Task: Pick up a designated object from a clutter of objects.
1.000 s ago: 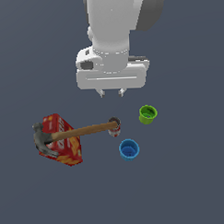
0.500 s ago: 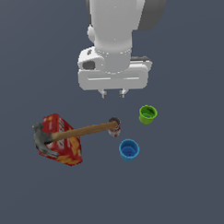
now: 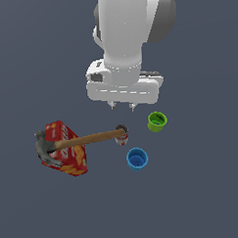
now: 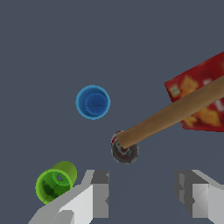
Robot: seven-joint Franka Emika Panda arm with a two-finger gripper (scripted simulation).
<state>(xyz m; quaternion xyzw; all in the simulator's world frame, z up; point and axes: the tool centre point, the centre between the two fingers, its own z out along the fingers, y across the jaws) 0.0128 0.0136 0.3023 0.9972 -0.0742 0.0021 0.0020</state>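
Note:
The designated object, a small bright-green cup (image 3: 137, 159) (image 4: 92, 102), stands upright on the grey floor, apart from the rest of the clutter. My gripper (image 3: 122, 106) (image 4: 142, 197) hangs open and empty above the floor, up and to the exterior view's left of the blue cup. A wooden-handled hammer (image 3: 87, 139) (image 4: 173, 113) lies with its grey head on the red cracker box (image 3: 65, 150) (image 4: 199, 94) and its handle end resting on a tiny can (image 3: 121, 135) (image 4: 124, 150). The green cup (image 3: 157, 121) (image 4: 54, 183) stands to the exterior view's right of the can.
Only the flat dark grey floor (image 3: 202, 195) surrounds the objects. The arm's white body (image 3: 130, 42) fills the upper middle of the exterior view.
The arm and gripper have shifted slightly toward the exterior view's right and a little lower. The objects have not moved.

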